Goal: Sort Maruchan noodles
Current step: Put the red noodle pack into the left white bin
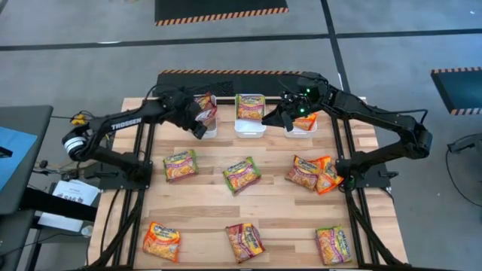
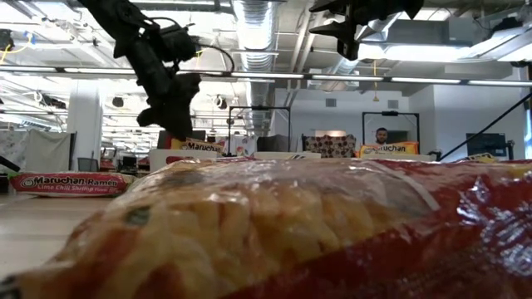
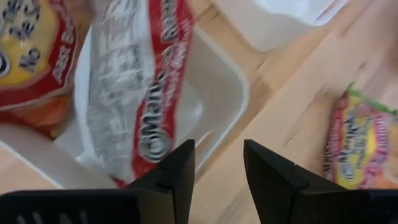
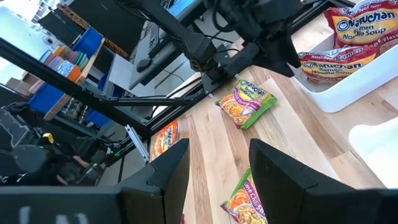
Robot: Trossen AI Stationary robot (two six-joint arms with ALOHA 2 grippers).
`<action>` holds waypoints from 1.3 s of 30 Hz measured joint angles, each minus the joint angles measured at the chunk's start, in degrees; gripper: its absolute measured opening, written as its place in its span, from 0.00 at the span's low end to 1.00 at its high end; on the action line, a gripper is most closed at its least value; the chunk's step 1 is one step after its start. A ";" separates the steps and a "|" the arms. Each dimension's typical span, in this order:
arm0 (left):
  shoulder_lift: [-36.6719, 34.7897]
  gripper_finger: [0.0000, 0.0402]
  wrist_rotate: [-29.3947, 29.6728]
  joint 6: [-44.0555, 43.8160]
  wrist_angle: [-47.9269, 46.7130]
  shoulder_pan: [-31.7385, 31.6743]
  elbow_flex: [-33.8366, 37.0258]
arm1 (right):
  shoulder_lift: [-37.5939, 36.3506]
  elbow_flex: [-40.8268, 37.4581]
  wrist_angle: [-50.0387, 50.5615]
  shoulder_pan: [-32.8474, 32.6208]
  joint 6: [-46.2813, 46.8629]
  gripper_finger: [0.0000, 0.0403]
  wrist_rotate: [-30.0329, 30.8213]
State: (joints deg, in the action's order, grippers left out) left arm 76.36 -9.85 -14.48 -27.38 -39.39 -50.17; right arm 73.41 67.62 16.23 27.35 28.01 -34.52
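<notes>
Apparently mid-drop: left gripper [image 3: 217, 171], fingers apart, empty over left bin [image 3: 233, 93]; right gripper [image 4: 217, 171] likewise apart; next, fetch another bench packet [image 1: 181, 165].

Your left arm reaches in from the left edge of the high view toward the upper middle, its left gripper [image 1: 200, 126] angled down, fingers [image 3: 177, 174] parted and empty. Your right arm bends in from the right, its right gripper [image 1: 287, 118] likewise parted, holding nothing.
</notes>
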 joint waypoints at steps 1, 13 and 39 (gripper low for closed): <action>0.54 0.30 0.10 0.49 -0.57 -0.35 0.00 | 0.00 -0.01 0.02 0.00 0.00 0.48 0.00; 5.35 0.30 7.37 7.07 -0.97 -5.44 0.00 | 0.00 -0.01 0.02 0.00 0.00 0.48 0.04; 5.33 0.30 -1.78 12.31 11.18 -11.35 0.00 | 0.00 0.01 0.00 0.00 -0.04 0.48 0.13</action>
State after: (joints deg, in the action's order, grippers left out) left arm 81.69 -11.63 -2.17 -16.20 -50.74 -50.17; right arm 73.41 67.63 16.23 27.35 27.97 -34.39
